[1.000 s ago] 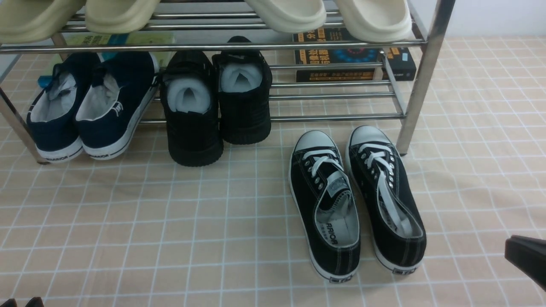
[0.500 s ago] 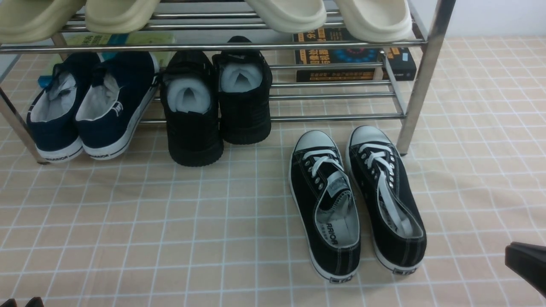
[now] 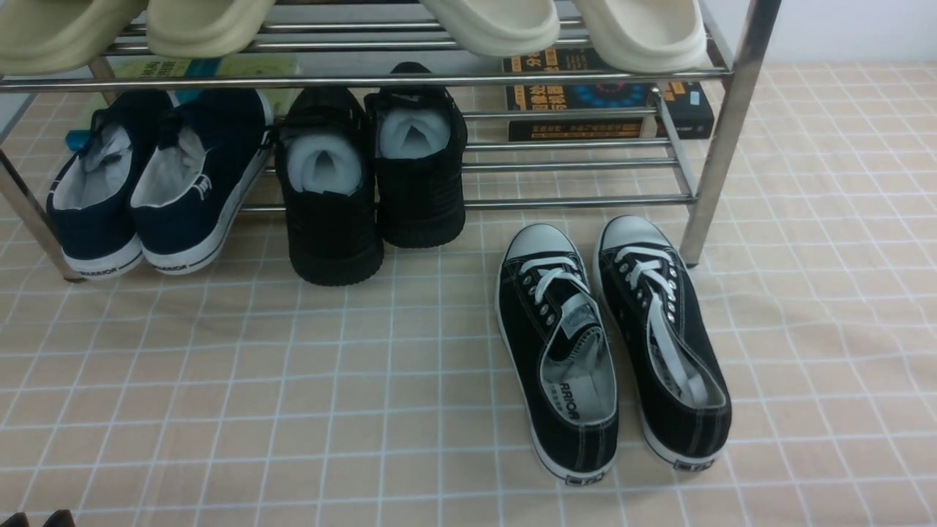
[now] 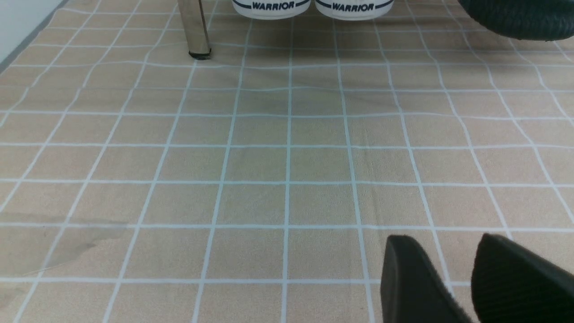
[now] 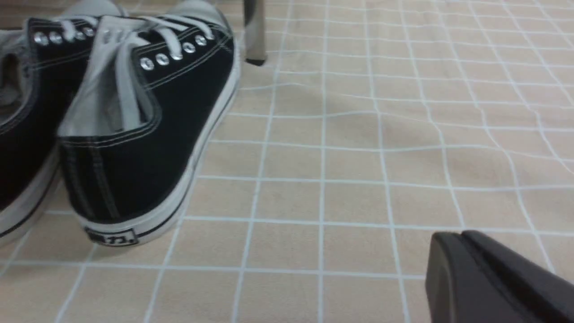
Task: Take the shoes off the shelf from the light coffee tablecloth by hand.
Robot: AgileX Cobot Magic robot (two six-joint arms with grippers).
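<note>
- Front view: the light coffee tablecloth (image 3: 219, 410) covers the whole surface, tan with thin white grid lines, slightly wrinkled towards the right
- The shelf (image 3: 721, 139) stands at the far side on the cloth, chrome tubes and thicker legs; its upper tier carries pale slippers (image 3: 490, 25); a book (image 3: 607, 99) lies behind the lower tier
- The navy pair (image 3: 157, 183) and the all-black pair stuffed with white paper (image 3: 373, 168) rest on the lower tier, heels towards the camera and hanging over the front tube
- The shoes (image 3: 611, 344) lie off the shelf, flat on the cloth just in front of its right leg; side by side, white toe caps pointing to the rack, heels towards the camera; nothing grips them
- The left gripper (image 4: 466, 278) hovers low over bare cloth, well apart from the shoes; its two black fingers stand with a clear gap between them, holding nothing
- The right gripper (image 5: 462, 264), in its wrist view, sits near the heel of the right-hand shoe without touching it; its fingers are pressed together, only a thin seam between them, and empty
</note>
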